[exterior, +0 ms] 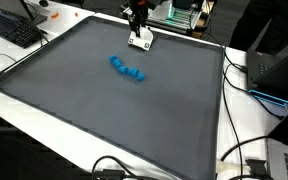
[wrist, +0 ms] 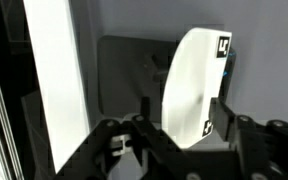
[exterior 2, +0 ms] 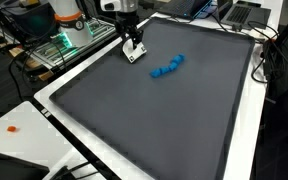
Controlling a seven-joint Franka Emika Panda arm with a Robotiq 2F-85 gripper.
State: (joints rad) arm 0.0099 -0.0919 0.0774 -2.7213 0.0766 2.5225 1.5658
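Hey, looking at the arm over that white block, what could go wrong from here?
One: the white block lies near the edge of the mat, so a nudge from the fingers might push it off. Two: in the wrist view it sits nearer one finger, so closing could twist it. Three: a low sweep across the mat could knock the blue beads.

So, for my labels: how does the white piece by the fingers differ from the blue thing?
The white piece is one flat slab with a rounded end; the blue string is a curved row of small lumps. The white piece lies near the edge of the mat, by the fingers; the blue string lies nearer the middle, apart from them. Both rest on the dark mat.
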